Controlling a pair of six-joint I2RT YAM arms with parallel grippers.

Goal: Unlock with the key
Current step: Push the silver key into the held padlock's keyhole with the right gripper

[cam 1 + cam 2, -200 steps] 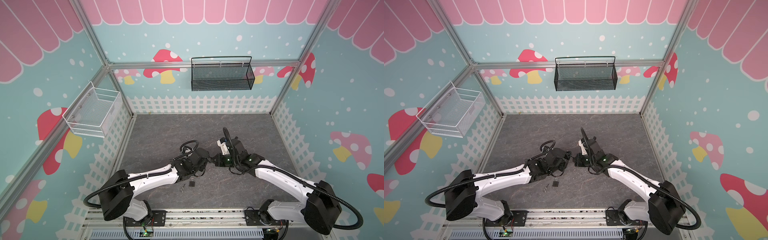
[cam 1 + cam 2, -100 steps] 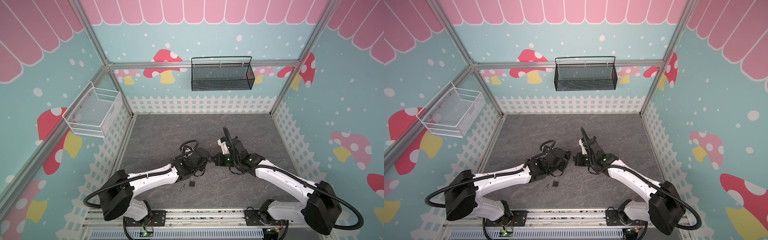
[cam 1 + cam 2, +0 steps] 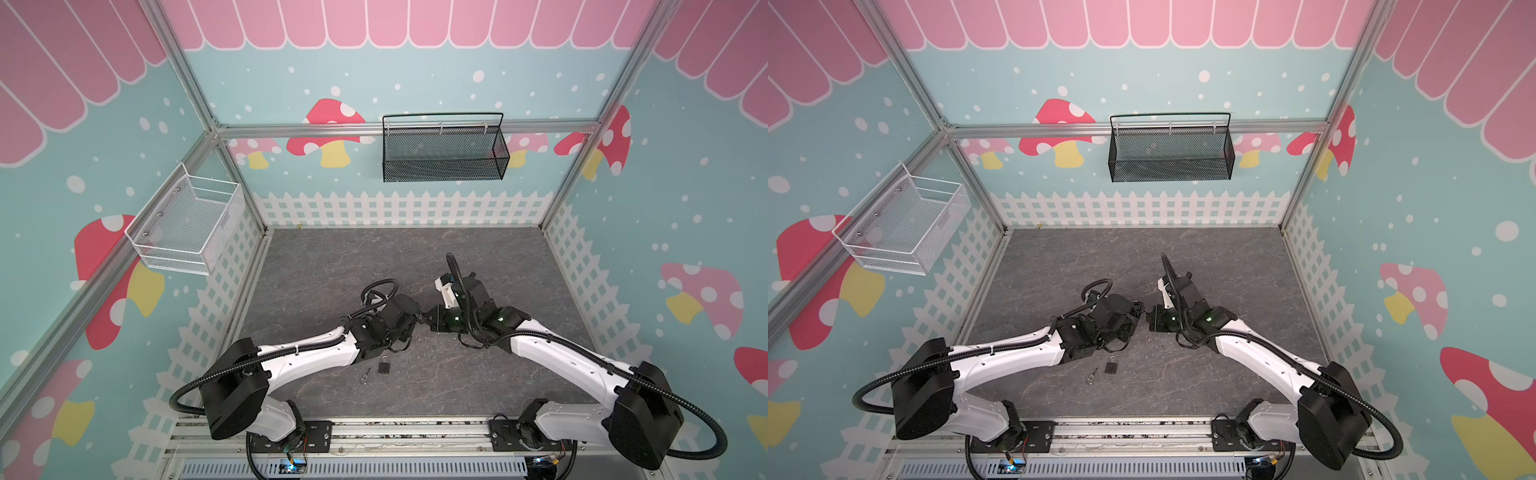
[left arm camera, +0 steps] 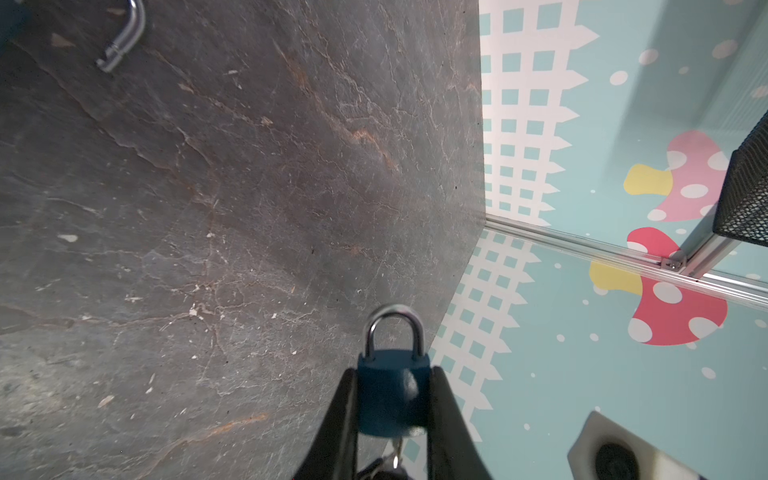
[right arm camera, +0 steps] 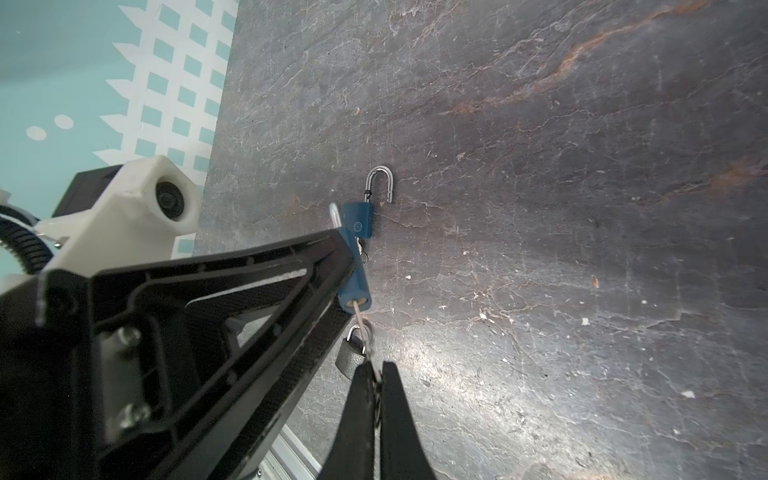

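— Where is the blue padlock [image 4: 390,395]?
— Off the table [image 5: 540,208], pinched by its body in the left gripper [image 4: 392,374]. The jaws stand narrow, pressed on both its sides. The shackle looks closed.
— And the key [image 5: 362,328]?
— Its blade sits in the keyway at the bottom of that lock. The right gripper [image 5: 376,368] is clamped tight on the bow, which its fingers hide almost wholly. Whether the key is turned I cannot tell.
— Do the top views help?
— Hardly. In both, the two grippers meet tip to tip at mid-table, and lock and key are too small to pick out.
— What else lies about?
— A second blue padlock [image 5: 359,218] lies on the table, shackle swung open, partly covered by the left finger. A bare shackle end [image 4: 122,37] is cut off by the left wrist view's edge, and I cannot tell whose it is. A dark padlock [image 3: 384,366] lies near the left arm, with a small silver piece [image 3: 365,376] just beside it that I cannot identify.
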